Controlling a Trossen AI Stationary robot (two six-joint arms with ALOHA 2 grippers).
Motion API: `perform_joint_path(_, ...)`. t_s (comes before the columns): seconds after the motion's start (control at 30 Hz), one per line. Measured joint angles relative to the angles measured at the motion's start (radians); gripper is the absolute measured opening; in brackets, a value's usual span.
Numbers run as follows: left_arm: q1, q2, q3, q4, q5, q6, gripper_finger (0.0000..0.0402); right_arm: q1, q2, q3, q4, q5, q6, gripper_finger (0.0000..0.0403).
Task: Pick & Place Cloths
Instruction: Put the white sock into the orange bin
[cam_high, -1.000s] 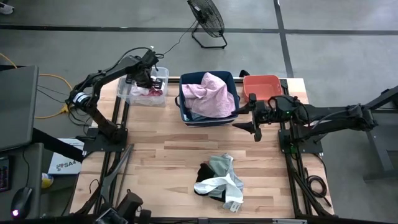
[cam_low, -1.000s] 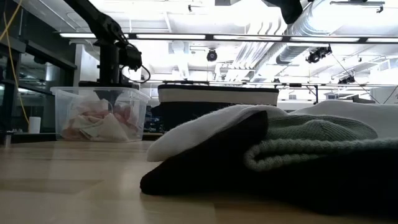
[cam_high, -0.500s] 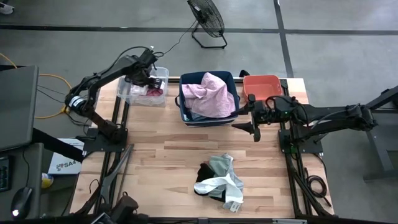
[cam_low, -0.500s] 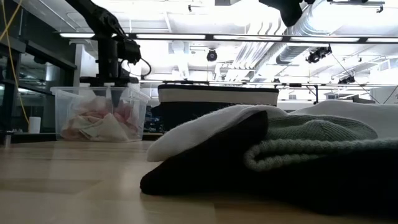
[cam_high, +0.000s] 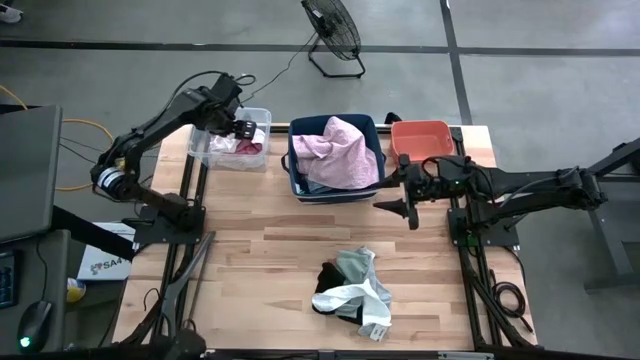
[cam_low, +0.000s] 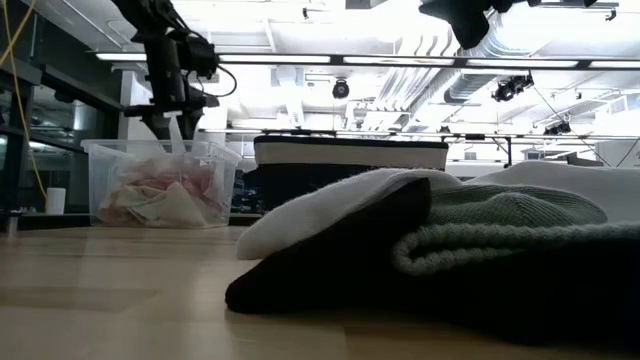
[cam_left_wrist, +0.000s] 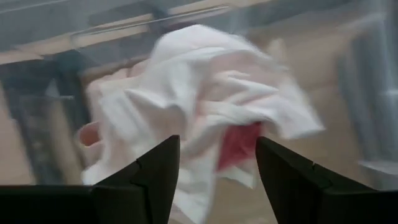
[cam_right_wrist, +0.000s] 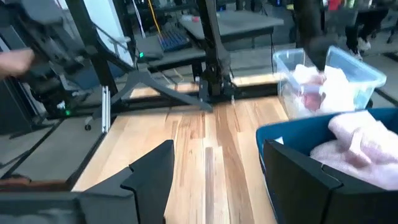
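A clear bin (cam_high: 232, 142) at the far left holds white and pink cloths (cam_left_wrist: 205, 99). My left gripper (cam_high: 238, 128) hangs open just above them (cam_low: 170, 125), with nothing between its fingers. A light pink cloth (cam_high: 338, 152) fills the navy bin (cam_high: 296, 180) at the far centre. A loose pile of black, grey and white cloths (cam_high: 352, 287) lies on the table near the front edge. My right gripper (cam_high: 393, 193) hovers open beside the navy bin, pointing toward the table's left, with nothing in it (cam_right_wrist: 214, 174).
A coral bin (cam_high: 421, 138) stands at the far right, behind my right arm. Bare wood lies between the bins and the cloth pile. A floor fan (cam_high: 333, 30) stands beyond the table's far edge.
My left gripper has opened and risen out of the clear bin, drawing back a little toward the table's left edge. The cloths stay lying in the bin. My right arm has kept still.
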Motion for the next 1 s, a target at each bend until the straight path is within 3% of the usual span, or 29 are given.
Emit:
perform_joint_path(0.23, -0.052, -0.114, 0.000, 0.002, 0.058, 0.042, 0.0207, 0.076, 0.000, 0.000, -0.094, 0.074, 0.063, 0.0237)
perform_joint_path(0.43, -0.143, -0.219, 0.000, 0.010, 0.029, 0.008, 0.0207, 0.231, 0.000, 0.000, -0.152, 0.235, 0.099, 0.0237)
perform_joint_path(0.73, -0.361, -0.279, 0.001, -0.014, -0.073, -0.060, 0.0207, 0.416, 0.000, 0.000, -0.268, 0.422, 0.209, 0.0234)
perform_joint_path(1.0, -0.550, -0.313, 0.000, -0.085, -0.235, -0.161, 0.0207, 0.473, 0.009, -0.119, -0.222, 0.430, 0.414, 0.0234)
